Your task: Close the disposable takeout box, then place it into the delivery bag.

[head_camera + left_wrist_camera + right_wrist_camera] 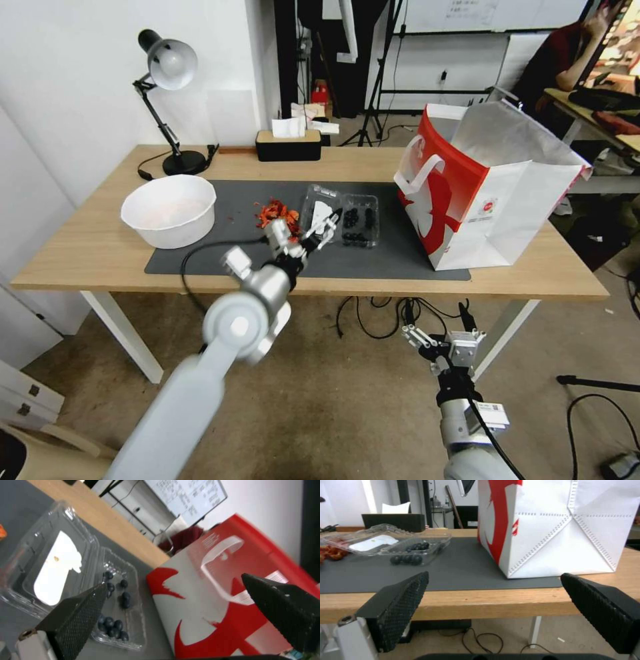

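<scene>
Currently my left tool [325, 229], jaws spread, hovers beside the open clear plastic clamshell takeout box [341, 217]; its lid lies nearest, berry tray beyond.

The clear takeout box [341, 218] is lying open on the grey mat, berries sitting in its tray. The red-and-white delivery bag [487, 193] is standing upright just beside it, mouth gaping.
</scene>
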